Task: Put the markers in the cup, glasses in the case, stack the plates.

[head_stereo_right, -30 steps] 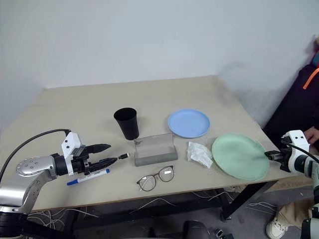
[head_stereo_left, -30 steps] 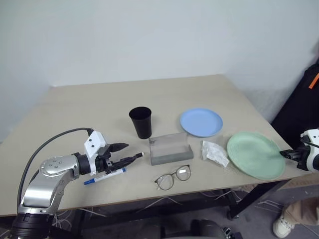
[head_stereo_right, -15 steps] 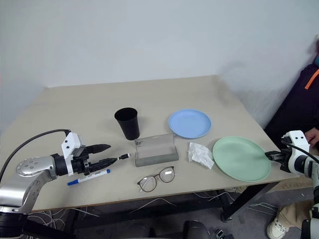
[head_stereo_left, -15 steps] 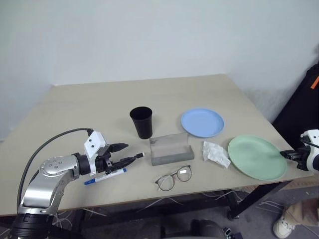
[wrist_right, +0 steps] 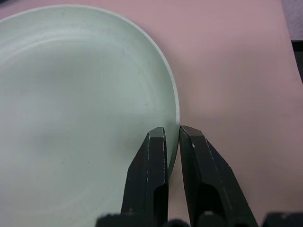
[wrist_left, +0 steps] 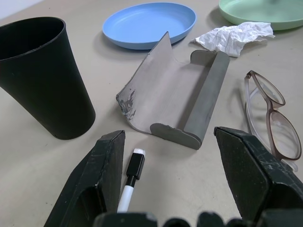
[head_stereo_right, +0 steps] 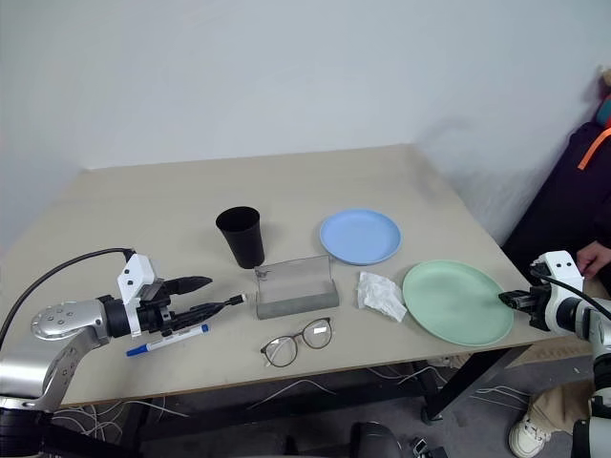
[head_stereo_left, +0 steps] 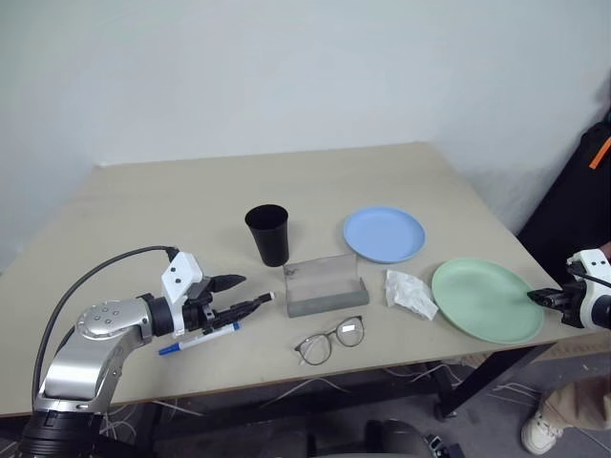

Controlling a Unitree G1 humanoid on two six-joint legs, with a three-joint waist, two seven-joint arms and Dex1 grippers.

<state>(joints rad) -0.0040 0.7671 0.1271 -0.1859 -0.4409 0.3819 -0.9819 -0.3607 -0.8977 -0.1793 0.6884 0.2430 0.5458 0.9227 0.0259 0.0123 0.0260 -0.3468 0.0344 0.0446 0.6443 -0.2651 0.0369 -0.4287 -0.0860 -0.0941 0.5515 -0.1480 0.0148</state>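
Observation:
My right gripper (wrist_right: 173,131) is at the table's right edge, fingers closed on the near rim of the mint green plate (head_stereo_left: 482,301), which lies flat. The light blue plate (head_stereo_left: 384,234) sits behind it to the left. My left gripper (head_stereo_left: 248,291) hovers open at the front left. Below its fingers, on the table, lies the white marker with black ends (wrist_left: 130,182). The blue-capped marker (head_stereo_left: 200,338) lies just in front of it. The black cup (head_stereo_left: 268,232) stands upright behind the gripper. The grey case (head_stereo_left: 326,286) stands open mid-table, with the glasses (head_stereo_left: 330,340) in front of it.
A crumpled white tissue (head_stereo_left: 410,291) lies between the case and the green plate. A person in dark clothes (head_stereo_left: 594,162) is beyond the table's right edge, one hand (head_stereo_right: 594,258) close to my right gripper. The back half of the table (head_stereo_left: 239,181) is bare.
The green plate, held tilted a second ago, now lies flatter on the table, with my right gripper still at its rim. The left arm has not moved.

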